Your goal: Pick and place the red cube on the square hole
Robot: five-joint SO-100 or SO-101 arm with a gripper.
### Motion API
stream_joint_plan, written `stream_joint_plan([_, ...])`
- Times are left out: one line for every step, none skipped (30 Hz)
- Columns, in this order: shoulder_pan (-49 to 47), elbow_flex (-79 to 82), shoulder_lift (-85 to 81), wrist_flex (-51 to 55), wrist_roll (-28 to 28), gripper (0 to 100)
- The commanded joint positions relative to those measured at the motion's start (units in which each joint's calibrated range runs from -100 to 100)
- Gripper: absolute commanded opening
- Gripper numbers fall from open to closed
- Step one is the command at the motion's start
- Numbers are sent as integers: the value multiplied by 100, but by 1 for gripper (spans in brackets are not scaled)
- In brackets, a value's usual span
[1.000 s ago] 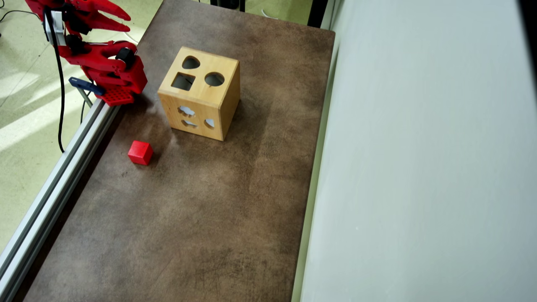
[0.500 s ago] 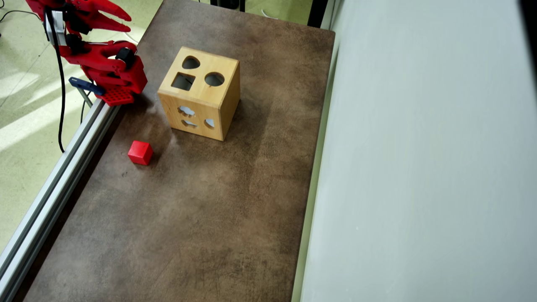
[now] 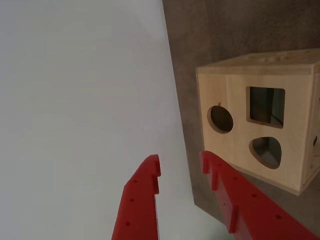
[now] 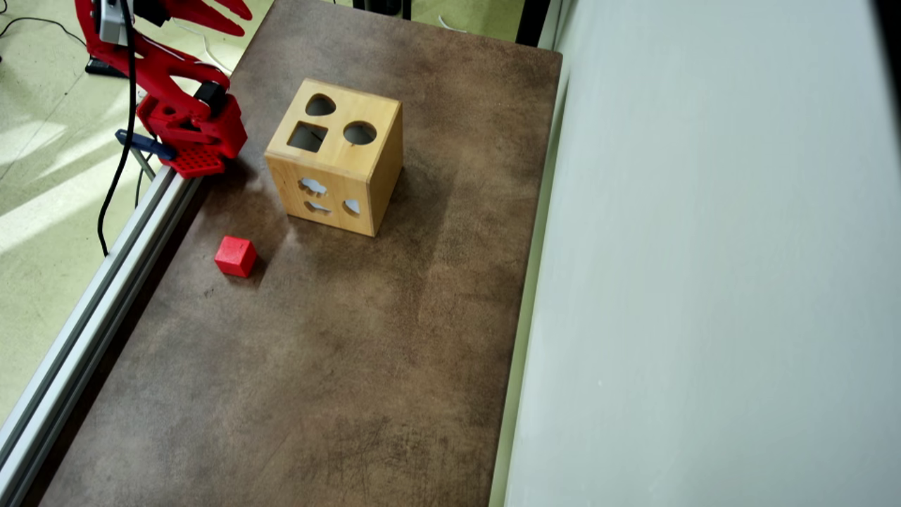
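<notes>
While the red cube (image 4: 235, 255) lies on the table (image 4: 352, 352) near the wooden box (image 4: 338, 158), the empty gripper (image 3: 180, 165) hangs with fingers spread.

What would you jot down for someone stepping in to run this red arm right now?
Gripper: open, empty, raised near the table's far left corner in the overhead view.
Red cube: on the brown table, near the left edge, in front of the wooden box, apart from it.
Square hole: on the box's top, nothing in it.
Done: nothing yet.
Left: grasp the cube, carry it to the square hole, release.
</notes>
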Motion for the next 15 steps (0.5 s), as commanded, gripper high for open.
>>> stream_joint_plan([357,-149,95,-31,122,13])
stream_joint_plan([387,-68,95,-31,200,13])
stream_joint_plan([424,66,95,-31,293,13])
stream_joint_plan([476,245,87,-31,396,13])
stream_joint_plan([550,424,53,-31,493,13])
stream_joint_plan([654,594,19,-31,581,13])
stream_joint_plan([773,728,11,-31,654,13])
stream_joint_plan([914,844,11,-31,718,13])
stream_joint_plan([1048,943,28,-31,767,13])
stream_joint_plan([1181,1023,53,-31,821,13])
stream_joint_plan([1308,1104,70,-31,869,13])
stream_joint_plan([1412,1175,78,-31,923,13])
stream_joint_plan([1501,1265,87,-31,972,13])
stream_joint_plan([1568,1381,87,-31,1026,13])
stream_joint_plan([1635,1515,87,-31,1074,13])
